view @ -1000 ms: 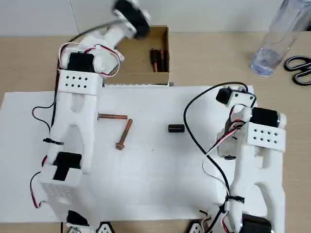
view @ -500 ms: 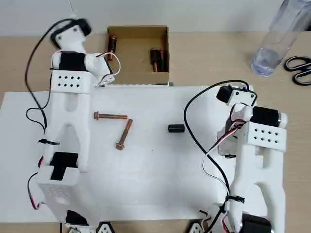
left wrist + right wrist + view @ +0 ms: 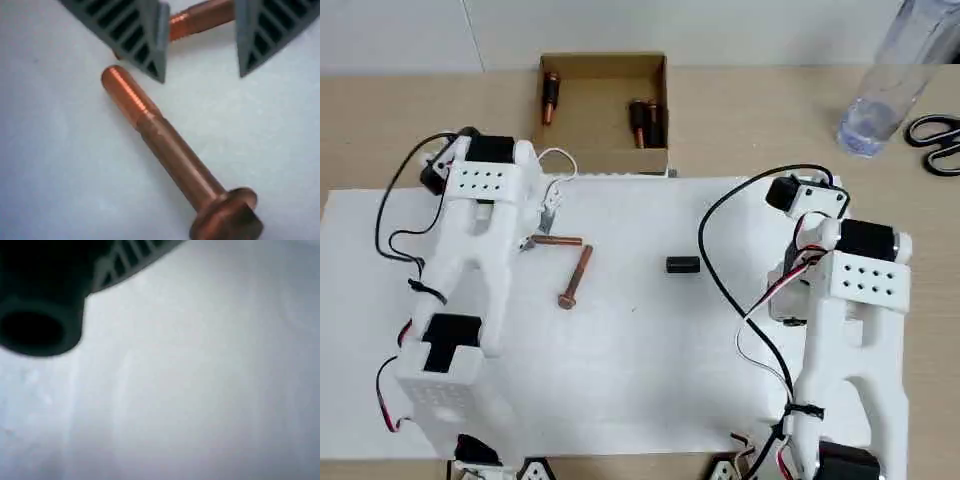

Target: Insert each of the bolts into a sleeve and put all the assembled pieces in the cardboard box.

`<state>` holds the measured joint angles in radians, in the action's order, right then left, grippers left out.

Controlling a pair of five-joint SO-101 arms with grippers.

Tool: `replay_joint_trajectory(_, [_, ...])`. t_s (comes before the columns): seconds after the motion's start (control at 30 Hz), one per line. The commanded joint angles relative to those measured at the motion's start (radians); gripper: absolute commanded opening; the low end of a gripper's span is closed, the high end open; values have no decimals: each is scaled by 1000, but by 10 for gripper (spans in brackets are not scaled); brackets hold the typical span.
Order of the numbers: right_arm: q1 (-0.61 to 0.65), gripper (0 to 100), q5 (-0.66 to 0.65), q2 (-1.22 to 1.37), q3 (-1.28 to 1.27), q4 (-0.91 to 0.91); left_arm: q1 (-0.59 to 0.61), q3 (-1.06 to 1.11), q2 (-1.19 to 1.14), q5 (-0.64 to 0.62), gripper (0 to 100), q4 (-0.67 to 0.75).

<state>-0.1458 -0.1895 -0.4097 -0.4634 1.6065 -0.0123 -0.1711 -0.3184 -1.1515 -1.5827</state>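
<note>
I work on a white sheet [image 3: 650, 380] spread over a tan table [image 3: 740, 120], with a pale wall [image 3: 720, 30] along the 12 o'clock edge. Off the sheet at 2 o'clock stands a clear bottle [image 3: 880, 95], and black scissors [image 3: 935, 143] lie just beside it toward 3 o'clock. The box [image 3: 610, 158] sits at 12 o'clock, just beyond the sheet's far edge, open on top. Inside it, one piece [image 3: 550, 97] lies along the 9 o'clock wall and a pair [image 3: 639, 122] lies side by side along the 3 o'clock wall. A loose sleeve [image 3: 683, 265], black, rests near the sheet's middle. At 9 o'clock from it lies a bolt [image 3: 560, 240] along the 9-to-3 line. The other bolt [image 3: 577, 277] is tilted, head toward 7 o'clock, its threaded tip just short of the first one's shank. My left gripper [image 3: 200, 70] is down at the sheet's 10 o'clock area. Its jaws are spread wide above the bolt's shank, and it has hold of nothing. My right arm stands at the 4 o'clock side. My right gripper [image 3: 55, 295] is closed around a black sleeve [image 3: 37, 327], held just above the sheet with the hollow end showing.
</note>
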Motion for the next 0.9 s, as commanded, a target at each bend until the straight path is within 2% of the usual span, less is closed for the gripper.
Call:
replay_joint_trajectory(0.0, [-7,3,5,-35,46,4,-5,-1,60,-40,97,14])
replay_joint_trajectory(0.13, [-7,3,5,-31,43,4,-6,2,60,-61,97,31])
replay_joint_trajectory(0.43, [-8,3,5,-31,43,4,-3,67,60,-63,97,173])
replay_joint_trajectory(0.87, [-8,3,5,-30,43,4,0,148,60,-81,98,224])
